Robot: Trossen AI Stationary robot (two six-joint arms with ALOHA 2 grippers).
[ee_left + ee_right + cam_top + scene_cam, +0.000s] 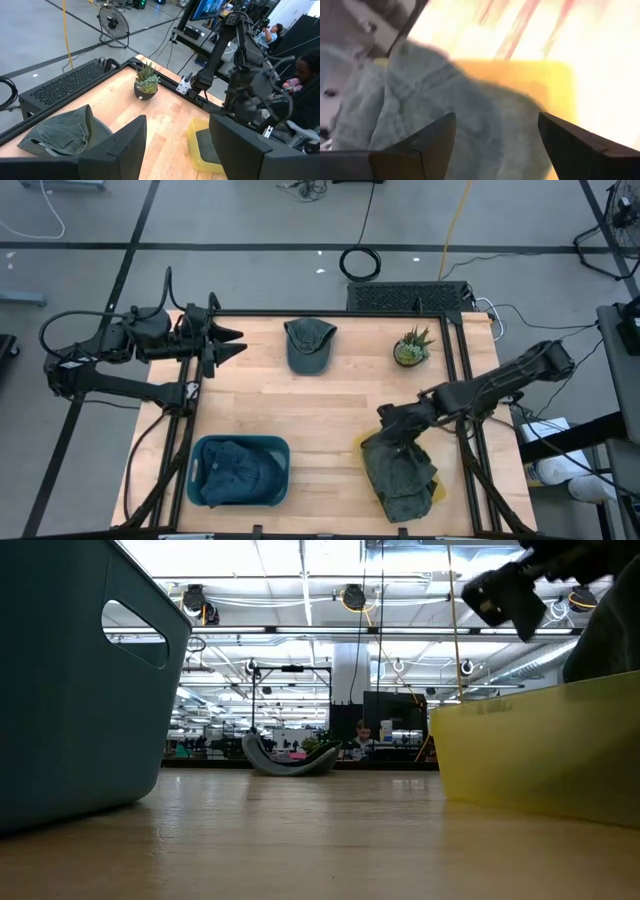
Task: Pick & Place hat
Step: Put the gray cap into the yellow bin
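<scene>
Three soft cloth hats on the pale wood-grain table point(330, 405): a loose green cap point(309, 345) at upper centre, its long axis running up-down in the frame; a crumpled blue hat point(235, 472) in the rounded teal plastic bin point(283, 450) at lower left; a rumpled olive hat point(400, 475) heaped over the yellow tray point(440, 492) at lower right. Right gripper point(388, 418) sits at that heap's upper edge, fingers parted, nothing between them. Left gripper point(228, 344) waits at upper left, half open, empty; one spiky potted plant point(411, 347) at upper right.
</scene>
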